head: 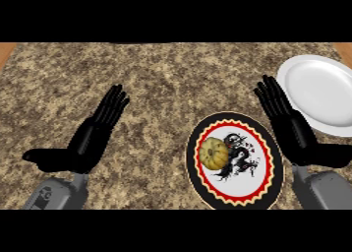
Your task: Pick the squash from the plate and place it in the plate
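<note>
A small yellow-brown squash (pixel 214 153) lies on the left half of a patterned plate (pixel 256 191) with a black and red rim and a dark figure at its centre. A plain white plate (pixel 326 93) sits at the far right of the counter, with nothing on it. My right hand (pixel 289 126) is open with straight fingers, just right of the patterned plate and left of the white plate, touching neither the squash nor anything else. My left hand (pixel 93 133) rests open at the left, well apart from both plates.
The counter top (pixel 171 78) is speckled brown stone, with wooden strips showing at the far left and right corners. Both grey forearms enter from the lower edge.
</note>
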Robot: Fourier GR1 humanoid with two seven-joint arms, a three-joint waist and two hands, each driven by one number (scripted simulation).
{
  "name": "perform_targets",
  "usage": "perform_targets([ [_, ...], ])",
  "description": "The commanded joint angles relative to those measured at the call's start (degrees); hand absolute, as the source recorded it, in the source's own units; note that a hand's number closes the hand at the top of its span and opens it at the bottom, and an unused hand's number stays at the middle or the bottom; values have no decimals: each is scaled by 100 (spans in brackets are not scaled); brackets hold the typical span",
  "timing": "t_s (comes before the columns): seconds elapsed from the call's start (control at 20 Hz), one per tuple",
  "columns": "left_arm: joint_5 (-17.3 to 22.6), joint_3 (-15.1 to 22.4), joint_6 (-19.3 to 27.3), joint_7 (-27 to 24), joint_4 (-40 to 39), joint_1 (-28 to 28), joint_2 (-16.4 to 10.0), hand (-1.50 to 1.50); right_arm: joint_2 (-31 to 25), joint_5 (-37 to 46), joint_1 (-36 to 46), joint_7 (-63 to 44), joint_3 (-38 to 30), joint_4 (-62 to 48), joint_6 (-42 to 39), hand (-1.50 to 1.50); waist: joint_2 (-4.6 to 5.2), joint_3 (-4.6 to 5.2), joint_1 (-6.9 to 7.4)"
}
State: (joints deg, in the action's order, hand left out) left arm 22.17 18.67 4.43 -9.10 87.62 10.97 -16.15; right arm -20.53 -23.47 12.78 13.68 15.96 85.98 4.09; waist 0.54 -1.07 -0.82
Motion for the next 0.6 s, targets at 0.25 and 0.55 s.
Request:
perform_targets([
  [0.25,-214,-140,724,1088,-1219,-941,-366,0,-1545,2081,1712,-1507,144,297,873,150,-99,195,328],
  [0.55,-93,-68,808,1345,-1204,-941,-106,0,-1923,4208,1934,-2837,416,404,2257,-150,-111,134,59],
])
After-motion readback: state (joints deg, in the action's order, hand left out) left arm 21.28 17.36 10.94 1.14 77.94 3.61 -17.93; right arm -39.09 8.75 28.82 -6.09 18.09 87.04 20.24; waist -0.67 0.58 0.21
